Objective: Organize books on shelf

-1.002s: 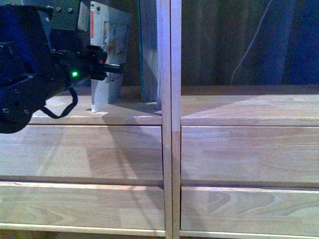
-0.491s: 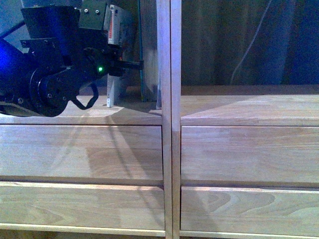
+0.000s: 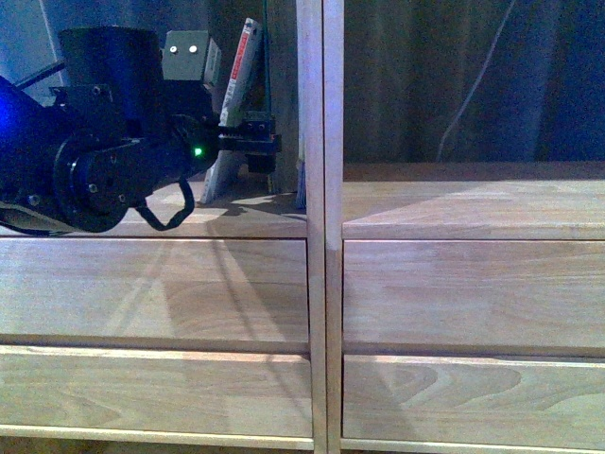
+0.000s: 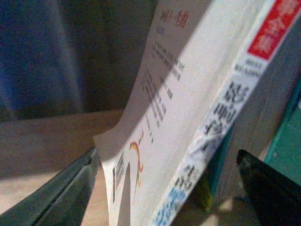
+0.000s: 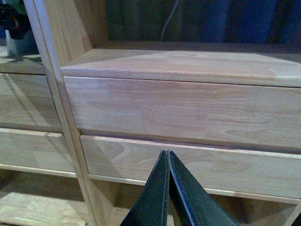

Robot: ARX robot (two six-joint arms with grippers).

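**Left arm reaches into the left compartment, white paperback between its spread fingers**

The left arm reaches in from the left edge of the front view, its dark wrist housing lit by a small green lamp, and its left gripper (image 3: 253, 144) points toward the centre upright of the light-wood shelf (image 3: 321, 236). It sits inside the open left compartment, just above the board over the drawer fronts.

In the left wrist view the two dark fingers (image 4: 70, 193) stand wide apart, one on each side of the white paperback (image 4: 188, 108). One finger lies close against the lower edge of the cover; whether either finger presses on the book cannot be told. The paperback is tilted, its top leaning toward the dark-teal book (image 4: 287, 146) beside it, its foot on the board. Its spine carries a red block and black Chinese characters. In the front view the paperback (image 3: 241, 85) shows as a slanted strip, and the teal book is only partly hidden behind the gripper.

The right gripper (image 5: 168, 188) hangs before the right-hand drawer fronts, its fingers pressed together with nothing between them.
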